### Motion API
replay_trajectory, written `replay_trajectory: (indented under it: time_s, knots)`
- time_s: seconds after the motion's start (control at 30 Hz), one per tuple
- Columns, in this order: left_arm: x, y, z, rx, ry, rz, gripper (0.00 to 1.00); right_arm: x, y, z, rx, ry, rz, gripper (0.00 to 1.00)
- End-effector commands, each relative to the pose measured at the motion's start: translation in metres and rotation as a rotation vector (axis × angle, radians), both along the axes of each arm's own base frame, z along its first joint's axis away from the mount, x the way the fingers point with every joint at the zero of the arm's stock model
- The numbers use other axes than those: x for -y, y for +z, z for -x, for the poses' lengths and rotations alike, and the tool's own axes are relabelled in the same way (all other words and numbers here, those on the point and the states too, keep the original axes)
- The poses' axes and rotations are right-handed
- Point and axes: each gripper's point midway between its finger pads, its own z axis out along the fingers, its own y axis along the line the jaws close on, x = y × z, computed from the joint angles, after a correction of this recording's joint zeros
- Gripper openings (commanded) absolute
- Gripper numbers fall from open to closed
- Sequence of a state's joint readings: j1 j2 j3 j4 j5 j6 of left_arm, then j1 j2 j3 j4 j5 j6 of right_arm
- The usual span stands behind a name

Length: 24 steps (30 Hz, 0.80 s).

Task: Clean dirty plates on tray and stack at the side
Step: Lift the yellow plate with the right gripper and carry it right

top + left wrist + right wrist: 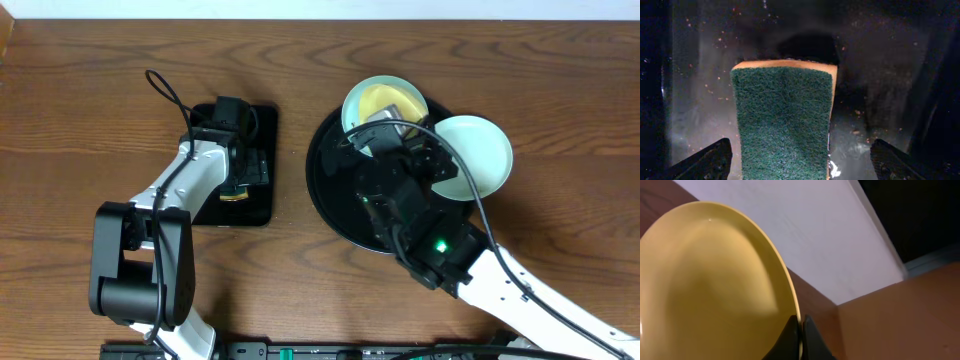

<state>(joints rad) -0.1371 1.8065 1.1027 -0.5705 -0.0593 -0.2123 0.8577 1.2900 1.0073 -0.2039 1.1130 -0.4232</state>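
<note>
The pale yellow plate (pixel 392 100) (pixel 710 290) is held tilted, with my right gripper (pixel 385 128) (pixel 801 325) shut on its rim. In the overhead view it sits over a mint-white plate (pixel 352 108) at the back of the round black tray (pixel 335 190). A second mint-white plate (pixel 478 155) lies on the tray's right edge. My left gripper (pixel 245 175) (pixel 800 165) hangs open over a green-faced sponge (pixel 237 196) (pixel 782 120). Its fingertips (pixel 707 162) stand apart on either side of the sponge without touching it.
The sponge lies in a small rectangular black tray (pixel 205 215) (pixel 880 75) that is wet and speckled with crumbs. A white wall runs along the table's far edge (pixel 300 12). Bare wooden table (pixel 80 120) lies left of the rectangular tray.
</note>
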Motion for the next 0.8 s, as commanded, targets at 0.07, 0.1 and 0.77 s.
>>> replay_trajectory:
  time_s: [0.07,0.1,0.77]
  knots:
    - [-0.005,0.0,0.0,0.0,0.009,-0.013,0.88,0.002,0.001,0.0,-0.003,-0.031,0.054,0.01]
    - [-0.005,0.0,0.0,0.0,0.008,-0.013,0.88,0.0,-0.001,-0.001,-0.007,-0.023,0.034,0.01]
    - [-0.005,0.0,0.0,0.0,0.009,-0.013,0.89,0.204,-0.036,-0.086,-0.062,-0.157,-1.003,0.01]
